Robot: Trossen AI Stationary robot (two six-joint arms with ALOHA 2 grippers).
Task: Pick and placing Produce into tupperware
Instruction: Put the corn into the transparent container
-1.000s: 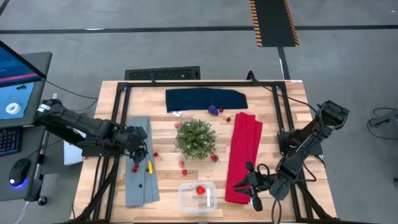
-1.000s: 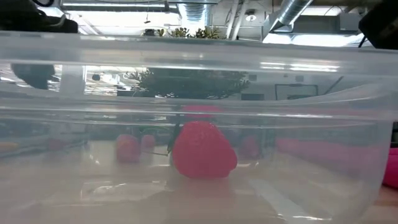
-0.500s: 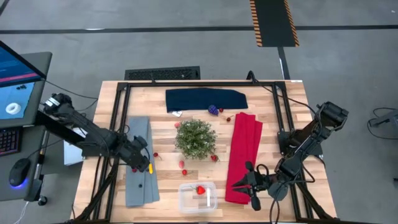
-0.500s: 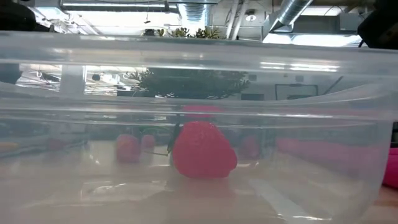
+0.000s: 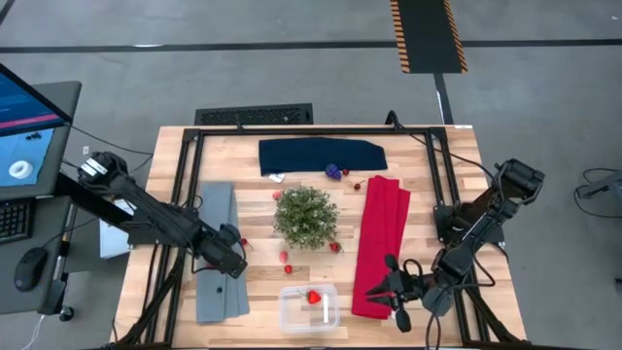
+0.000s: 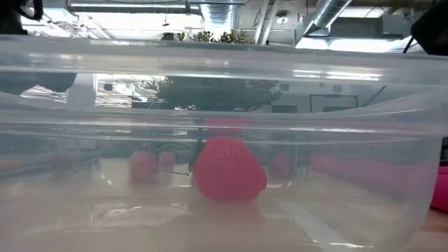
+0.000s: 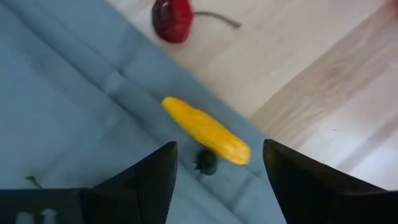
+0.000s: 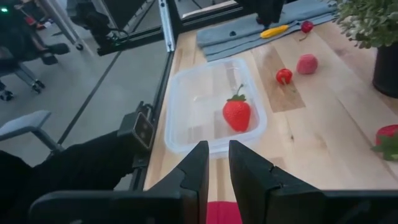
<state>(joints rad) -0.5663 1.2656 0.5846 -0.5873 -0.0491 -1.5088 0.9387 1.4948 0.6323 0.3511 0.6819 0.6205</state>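
A yellow piece of produce (image 7: 206,138) lies flat on the grey cloth (image 7: 68,118) with a small dark berry (image 7: 206,162) beside it and a red cherry (image 7: 173,17) on the wood beyond. My left gripper (image 7: 217,180) hangs open above the yellow piece, pointing down, one finger on each side and touching nothing. The clear tupperware (image 5: 292,316) stands near the front edge with a red strawberry (image 5: 313,297) lying on its floor. My right gripper (image 8: 217,168) waits over the red cloth (image 5: 381,243), its fingers a narrow gap apart with nothing between them.
A bushy potted plant (image 5: 306,216) stands mid-table, with a navy cloth (image 5: 321,156) behind it. Loose red berries (image 5: 285,257) lie between plant and tupperware. A purple grape cluster (image 5: 333,172) sits by the navy cloth. Another dark berry (image 5: 219,289) rests on the grey cloth.
My left gripper has moved toward the table's near edge and a little right, sinking over the grey cloth until it covers the yellow piece in the high view. Its wrist has rolled on the way. Its fingers have stayed open.
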